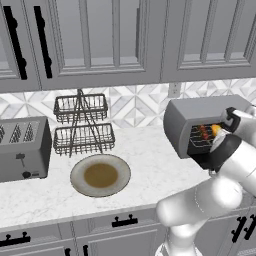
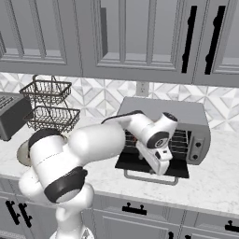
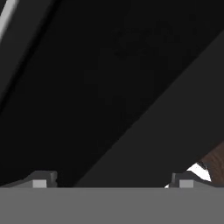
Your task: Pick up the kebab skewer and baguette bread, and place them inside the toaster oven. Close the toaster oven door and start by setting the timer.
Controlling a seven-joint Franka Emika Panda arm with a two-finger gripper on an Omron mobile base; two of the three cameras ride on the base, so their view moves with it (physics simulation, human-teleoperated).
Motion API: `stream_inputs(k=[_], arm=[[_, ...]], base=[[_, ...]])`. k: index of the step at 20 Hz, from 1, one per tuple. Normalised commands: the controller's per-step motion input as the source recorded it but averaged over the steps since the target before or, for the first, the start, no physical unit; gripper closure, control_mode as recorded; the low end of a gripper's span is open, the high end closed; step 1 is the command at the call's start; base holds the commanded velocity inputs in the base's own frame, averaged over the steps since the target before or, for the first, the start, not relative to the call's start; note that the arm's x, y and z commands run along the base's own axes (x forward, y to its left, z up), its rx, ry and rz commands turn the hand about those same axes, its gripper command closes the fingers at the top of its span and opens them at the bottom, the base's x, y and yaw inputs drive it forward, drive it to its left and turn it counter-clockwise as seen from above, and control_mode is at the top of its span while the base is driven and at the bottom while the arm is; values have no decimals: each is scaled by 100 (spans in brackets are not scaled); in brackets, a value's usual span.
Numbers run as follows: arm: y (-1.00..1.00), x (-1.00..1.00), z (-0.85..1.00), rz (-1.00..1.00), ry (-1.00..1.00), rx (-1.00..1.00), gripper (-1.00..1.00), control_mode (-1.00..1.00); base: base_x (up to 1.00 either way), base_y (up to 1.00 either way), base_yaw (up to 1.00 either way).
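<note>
Kebab skewer (image 1: pixel 203 132) and baguette bread (image 1: pixel 215 130) lie inside the toaster oven (image 1: pixel 200 117); jaws open, empty; toaster oven door (image 2: pixel 140 167) down, timer unset.

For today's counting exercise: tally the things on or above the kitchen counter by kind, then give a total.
Toaster oven: 1
Toaster: 1
Wire basket rack: 1
Plate: 1
Skewer: 1
Bread: 1
Total: 6

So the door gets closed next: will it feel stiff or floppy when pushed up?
Probably rigid: the door is a flat dark glass panel lying open. It likely swings on its bottom hinge rather than sliding. The bar handle along its front edge looks the safest place to push.
</note>
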Motion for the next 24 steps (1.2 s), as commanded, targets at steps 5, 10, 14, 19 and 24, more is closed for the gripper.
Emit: stream_inputs(k=[5,10,14,19,24], arm=[[55,49,-23,-15,-22,-2,-100,-100],[63,5,-40,-18,-20,-10,-100,-100],[73,0,-56,-20,-17,-21,-100,-100],[59,13,-10,-17,-6,-37,-100,-100],[16,-1,0,-12,0,-35,-100,-100]], base=[[0,0,0],[0,0,0],[0,0,0],[0,0,0],[0,0,0]])
